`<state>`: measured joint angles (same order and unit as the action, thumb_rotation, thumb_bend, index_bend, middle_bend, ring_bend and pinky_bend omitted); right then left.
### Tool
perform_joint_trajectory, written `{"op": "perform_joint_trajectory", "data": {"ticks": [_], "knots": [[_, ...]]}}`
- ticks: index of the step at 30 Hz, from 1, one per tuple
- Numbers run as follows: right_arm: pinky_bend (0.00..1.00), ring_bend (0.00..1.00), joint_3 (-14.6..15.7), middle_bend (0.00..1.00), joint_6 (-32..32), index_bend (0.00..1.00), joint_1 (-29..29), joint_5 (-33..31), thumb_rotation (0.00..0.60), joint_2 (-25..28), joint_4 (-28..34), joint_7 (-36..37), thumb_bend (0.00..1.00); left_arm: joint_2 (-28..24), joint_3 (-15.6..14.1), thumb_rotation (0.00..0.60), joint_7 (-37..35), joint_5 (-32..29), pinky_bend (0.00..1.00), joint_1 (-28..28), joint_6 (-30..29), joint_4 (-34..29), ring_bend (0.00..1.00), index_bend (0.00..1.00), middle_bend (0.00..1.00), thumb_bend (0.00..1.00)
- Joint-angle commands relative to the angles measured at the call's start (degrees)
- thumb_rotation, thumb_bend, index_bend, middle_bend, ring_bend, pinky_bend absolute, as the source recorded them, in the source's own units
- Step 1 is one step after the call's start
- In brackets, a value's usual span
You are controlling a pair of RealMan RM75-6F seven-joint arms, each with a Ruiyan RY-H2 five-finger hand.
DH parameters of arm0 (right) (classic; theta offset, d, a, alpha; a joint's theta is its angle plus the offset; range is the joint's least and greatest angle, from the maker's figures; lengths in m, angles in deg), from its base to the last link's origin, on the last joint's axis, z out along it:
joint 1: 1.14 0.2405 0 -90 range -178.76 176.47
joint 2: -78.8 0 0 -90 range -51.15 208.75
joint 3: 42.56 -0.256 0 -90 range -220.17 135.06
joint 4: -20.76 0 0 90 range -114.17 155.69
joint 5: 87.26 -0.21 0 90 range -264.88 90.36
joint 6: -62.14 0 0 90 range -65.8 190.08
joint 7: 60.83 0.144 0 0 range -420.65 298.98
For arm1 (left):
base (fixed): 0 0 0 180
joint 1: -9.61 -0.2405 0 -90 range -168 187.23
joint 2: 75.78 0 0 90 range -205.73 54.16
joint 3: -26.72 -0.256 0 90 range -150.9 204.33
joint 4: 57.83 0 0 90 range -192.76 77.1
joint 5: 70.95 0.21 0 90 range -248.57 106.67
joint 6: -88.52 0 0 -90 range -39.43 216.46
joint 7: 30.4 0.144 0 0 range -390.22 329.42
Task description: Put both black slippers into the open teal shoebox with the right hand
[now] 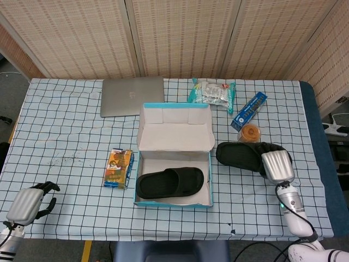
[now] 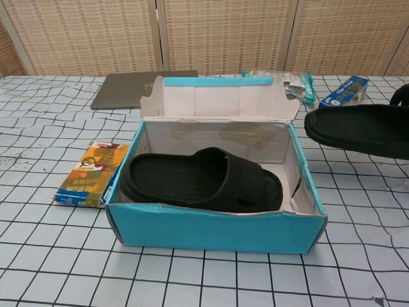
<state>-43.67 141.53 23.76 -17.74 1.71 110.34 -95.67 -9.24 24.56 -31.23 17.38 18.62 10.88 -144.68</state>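
One black slipper (image 1: 170,182) (image 2: 201,180) lies inside the open teal shoebox (image 1: 172,203) (image 2: 211,231) at the table's middle. The second black slipper (image 1: 242,155) (image 2: 358,130) hangs in the air to the right of the box, gripped at its right end by my right hand (image 1: 277,166). In the chest view only fingertips of that hand (image 2: 401,94) show at the right edge. My left hand (image 1: 28,202) hovers over the table's front left corner with its fingers curled in, holding nothing.
A grey laptop (image 1: 132,95) lies behind the box. A snack packet (image 1: 119,167) sits left of it. Behind and to the right are a clear bag (image 1: 212,91), a blue carton (image 1: 248,109) and an orange-filled tub (image 1: 250,132).
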Motion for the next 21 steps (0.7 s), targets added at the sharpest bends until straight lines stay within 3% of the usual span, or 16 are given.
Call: {"op": "perform_joint_trajectory", "data": {"ticks": [1, 5, 11, 21], "knots": [[0.51, 0.51, -0.4, 0.67, 9.0, 0.71, -3.1, 7.0, 0.600, 1.8, 8.3, -6.9, 0.00, 0.0, 0.0, 0.600, 0.1, 0.1, 0.60, 0.0, -0.1, 0.1, 0.42, 0.41, 0.38, 0.47], [0.51, 0.51, -0.8, 0.67, 9.9, 0.71, -2.8, 11.9, 0.600, 2.3, 13.9, -7.4, 0.00, 0.0, 0.0, 0.600, -0.1, -0.2, 0.60, 0.0, 0.2, 0.1, 0.42, 0.41, 0.38, 0.47], [0.52, 0.52, -1.8, 0.68, 4.1, 0.72, 0.8, 16.3, 0.600, -0.9, 15.0, -5.1, 0.00, 0.0, 0.0, 0.600, 0.0, -0.1, 0.60, 0.0, 0.1, 0.2, 0.42, 0.41, 0.38, 0.47], [0.52, 0.52, -8.4, 0.68, -8.1, 0.72, 10.7, 12.4, 0.600, -18.7, 6.6, -10.0, 0.00, -0.3, 0.0, 0.600, -1.0, 0.5, 0.60, -0.1, -0.6, 0.1, 0.42, 0.41, 0.38, 0.47]]}}
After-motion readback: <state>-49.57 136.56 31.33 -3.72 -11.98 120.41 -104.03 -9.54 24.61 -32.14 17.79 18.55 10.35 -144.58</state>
